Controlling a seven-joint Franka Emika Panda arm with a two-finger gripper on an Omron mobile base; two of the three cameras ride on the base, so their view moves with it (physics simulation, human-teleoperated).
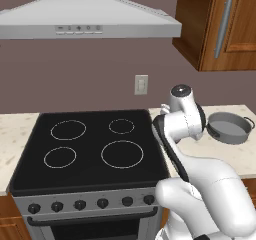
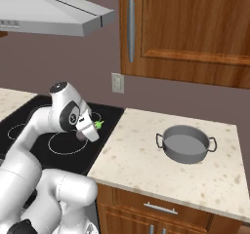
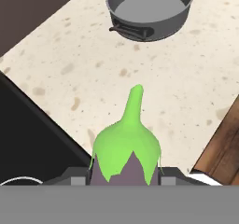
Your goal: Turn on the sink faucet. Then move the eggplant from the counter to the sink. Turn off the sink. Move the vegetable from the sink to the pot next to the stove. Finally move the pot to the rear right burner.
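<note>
Hand view shows the gripper (image 3: 125, 178) clamped on the eggplant (image 3: 126, 148), whose green stem points toward the pot (image 3: 150, 6). The pot lies well ahead across the surface (image 3: 186, 83), empty, with the stove (image 1: 90, 144) edge behind the hand. From the right base view, the arm bends low over the stove's right edge, wrist angled toward the pot.

A black stove (image 1: 85, 149) with 4 ringed burners sits under a grey range hood (image 1: 87, 16), 6 knobs along its front. To its right, on the speckled counter (image 1: 227, 156), stands a grey 2-handled pot (image 1: 229, 127). The white arm (image 1: 187, 149) rises between stove and pot. A wooden cabinet (image 1: 220, 24) hangs above.
</note>
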